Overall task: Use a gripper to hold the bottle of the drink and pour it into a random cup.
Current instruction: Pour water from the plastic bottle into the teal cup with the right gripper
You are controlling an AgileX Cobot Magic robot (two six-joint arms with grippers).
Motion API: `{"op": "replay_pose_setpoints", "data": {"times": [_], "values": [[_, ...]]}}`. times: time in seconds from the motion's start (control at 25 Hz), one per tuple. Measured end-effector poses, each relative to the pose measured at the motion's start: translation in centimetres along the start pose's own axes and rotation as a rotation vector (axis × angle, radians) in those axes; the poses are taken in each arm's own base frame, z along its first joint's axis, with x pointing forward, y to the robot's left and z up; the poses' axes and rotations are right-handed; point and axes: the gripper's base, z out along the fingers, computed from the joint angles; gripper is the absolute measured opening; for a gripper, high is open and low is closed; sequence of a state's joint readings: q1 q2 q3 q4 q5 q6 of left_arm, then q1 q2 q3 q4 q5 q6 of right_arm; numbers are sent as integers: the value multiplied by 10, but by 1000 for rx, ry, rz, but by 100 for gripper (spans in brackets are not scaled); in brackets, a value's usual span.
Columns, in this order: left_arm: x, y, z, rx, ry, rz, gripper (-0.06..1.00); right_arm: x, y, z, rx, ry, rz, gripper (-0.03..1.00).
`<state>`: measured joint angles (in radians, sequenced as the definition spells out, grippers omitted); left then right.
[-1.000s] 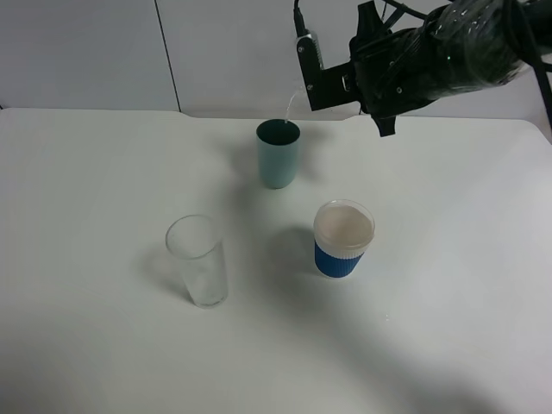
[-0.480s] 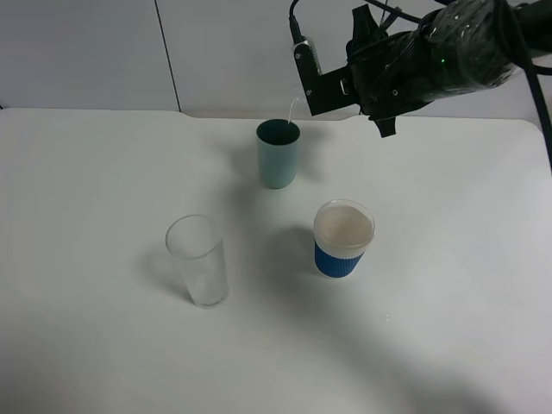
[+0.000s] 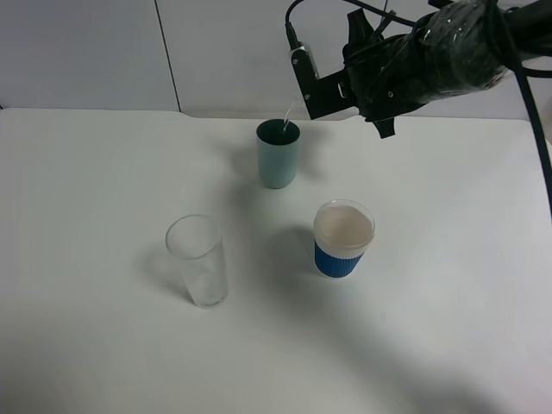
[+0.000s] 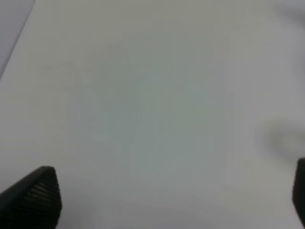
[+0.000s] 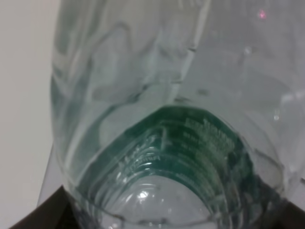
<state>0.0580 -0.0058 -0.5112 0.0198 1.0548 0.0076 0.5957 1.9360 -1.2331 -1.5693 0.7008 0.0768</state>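
Clamped on bottle [image 5: 162, 95] with right gripper [image 3: 317, 86] — pouring thin stream into far teal cup [image 3: 278, 153]. Hold tilt steady, mouth centred over rim — avoid spilling onto table [image 3: 103, 216].

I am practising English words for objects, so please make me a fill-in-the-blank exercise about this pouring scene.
1. The clear bottle is held by the ____ gripper.
2. Its thin stream falls into the teal cup, not the paper cup with the ____ sleeve.
3. The clear drinking ____ stands apart, untouched.
Missing words: right; blue; glass.
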Motion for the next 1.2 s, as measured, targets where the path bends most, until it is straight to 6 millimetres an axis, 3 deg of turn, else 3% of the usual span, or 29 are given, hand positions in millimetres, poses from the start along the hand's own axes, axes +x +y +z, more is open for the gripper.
{"op": "replay_pose_setpoints", "data": {"times": [1.2], "values": [[0,0,0,0,0,0,98,0,-1,0,14,0,-101,53]]}}
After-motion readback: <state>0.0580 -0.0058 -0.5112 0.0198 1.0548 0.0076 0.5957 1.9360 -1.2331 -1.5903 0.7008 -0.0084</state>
